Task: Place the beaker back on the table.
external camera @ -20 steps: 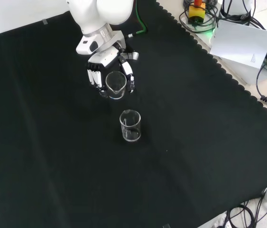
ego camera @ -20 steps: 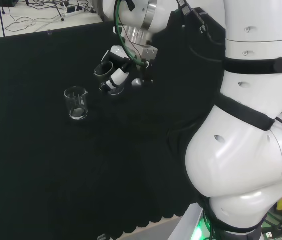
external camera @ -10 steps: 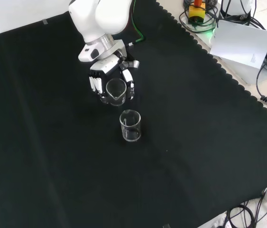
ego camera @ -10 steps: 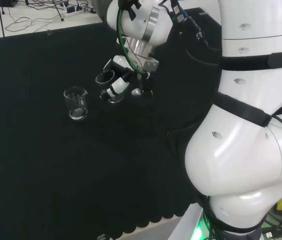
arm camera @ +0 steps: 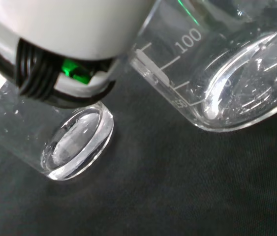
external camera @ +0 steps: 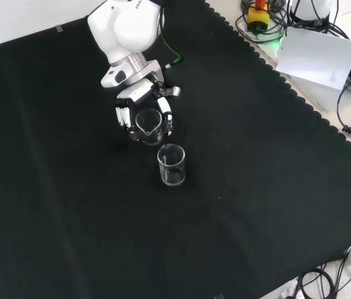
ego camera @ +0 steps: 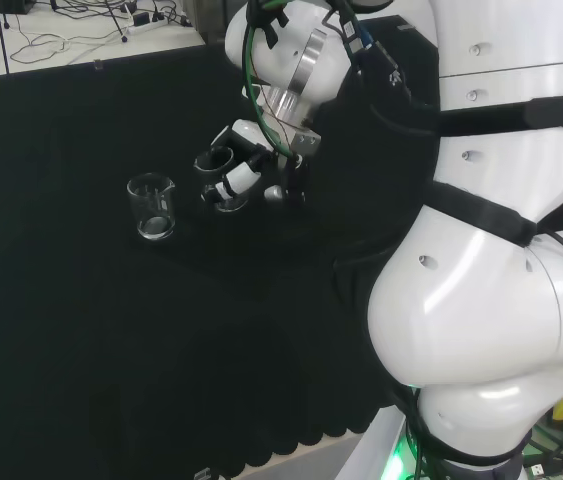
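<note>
Above black cloth (external camera: 275, 187), far of centre in front view: hand (external camera: 143, 112) with fingers curled round clear beaker (external camera: 149, 124), low, contact with cloth unclear. Second beaker (external camera: 171, 164) stands just near of it. Advice: lower straight, keep upright, settle base flat before releasing, avoid clipping neighbour.

Arm: white links w/ black bands stood at head view's right; upper link reached over toward view's top centre, wrist angled down-left. Hand (external camera: 144, 116): black & white, hung below wrist, palm facing down, just above the counter. Fingers (external camera: 165, 107) curled round a clear beaker (external camera: 149, 124), thumb on opposite side. In head view, hand (ego camera: 236, 172) sat left of the big links.
</note>
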`<state>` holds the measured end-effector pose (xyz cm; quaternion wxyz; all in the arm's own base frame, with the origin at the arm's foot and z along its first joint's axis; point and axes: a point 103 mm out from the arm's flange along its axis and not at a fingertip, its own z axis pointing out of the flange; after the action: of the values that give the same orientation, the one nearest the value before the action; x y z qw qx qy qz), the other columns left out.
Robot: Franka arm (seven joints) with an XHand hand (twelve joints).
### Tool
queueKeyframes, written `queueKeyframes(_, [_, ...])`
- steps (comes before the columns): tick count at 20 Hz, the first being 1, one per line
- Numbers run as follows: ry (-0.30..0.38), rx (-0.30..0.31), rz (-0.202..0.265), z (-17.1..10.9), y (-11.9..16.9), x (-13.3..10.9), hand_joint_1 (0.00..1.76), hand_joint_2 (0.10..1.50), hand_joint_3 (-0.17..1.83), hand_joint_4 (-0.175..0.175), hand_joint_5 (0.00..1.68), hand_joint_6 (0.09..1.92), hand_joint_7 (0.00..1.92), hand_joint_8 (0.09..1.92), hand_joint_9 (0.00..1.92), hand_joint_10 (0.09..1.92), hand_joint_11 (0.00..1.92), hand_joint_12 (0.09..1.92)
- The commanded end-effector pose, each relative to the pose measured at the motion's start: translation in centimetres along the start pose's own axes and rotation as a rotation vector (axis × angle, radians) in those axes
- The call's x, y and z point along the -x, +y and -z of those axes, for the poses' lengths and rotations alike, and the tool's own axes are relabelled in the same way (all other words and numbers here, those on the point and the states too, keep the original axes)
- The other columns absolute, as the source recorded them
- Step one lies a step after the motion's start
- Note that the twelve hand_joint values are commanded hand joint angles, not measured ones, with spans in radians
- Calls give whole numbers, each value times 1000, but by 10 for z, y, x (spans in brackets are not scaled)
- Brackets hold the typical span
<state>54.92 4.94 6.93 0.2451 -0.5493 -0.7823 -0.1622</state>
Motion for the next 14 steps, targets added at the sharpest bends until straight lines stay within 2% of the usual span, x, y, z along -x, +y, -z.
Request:
queueKeyframes(1, [38, 5, 1, -5, 2, 1, 1316, 633, 653, -175, 1312, 568, 1373, 530, 1637, 87, 1186, 863])
queueKeyframes(7, [51, 2, -6, -6, 0, 6, 1316, 635, 647, -175, 1316, 560, 1377, 519, 1637, 87, 1190, 859])
queueKeyframes(14, [29, 9, -6, -2, -6, 11, 1316, 641, 635, -175, 1318, 550, 1380, 508, 1632, 87, 1187, 855])
